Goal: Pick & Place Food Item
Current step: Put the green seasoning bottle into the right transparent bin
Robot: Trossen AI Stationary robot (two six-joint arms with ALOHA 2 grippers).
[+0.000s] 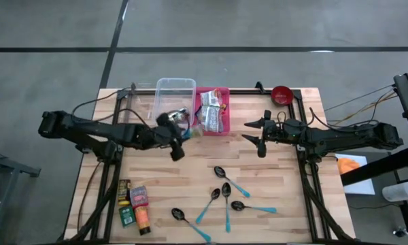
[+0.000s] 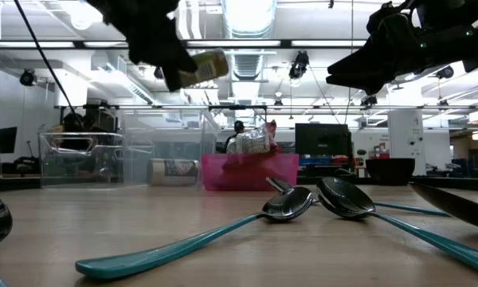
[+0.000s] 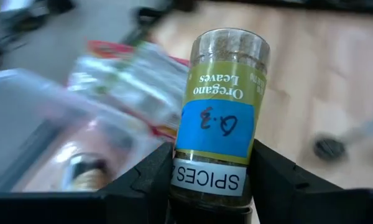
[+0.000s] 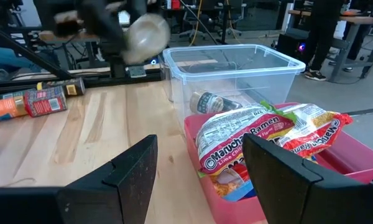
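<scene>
Glass with a yellow-green label reading "Oregano Leaves", the spice jar [image 3: 221,118] is clamped between the left gripper [image 1: 179,139]'s two fingers, raised well clear of the wooden table [image 1: 190,184] in the low view. Seen from above, it hangs just at the six o'clock edge of the clear plastic bin [image 1: 174,95], where another small jar [image 4: 212,101] already lies on the floor of the bin. Just beside the bin, toward three o'clock, the pink bin [image 1: 214,112] holds ramen packets [image 4: 261,134].

The step in hand looks like the carry: the jar is picked and on its way to a container, most likely the clear one. The next move would call for bringing the jar over the bin's rim toward twelve o'clock, lowering it, then letting the fingers part.

From nine o'clock the left arm reaches high and long across the table, its wrist near the centre. The right gripper [image 1: 262,135] waits at three o'clock, its fingers spread and holding nothing, pointing toward the bins.
</scene>
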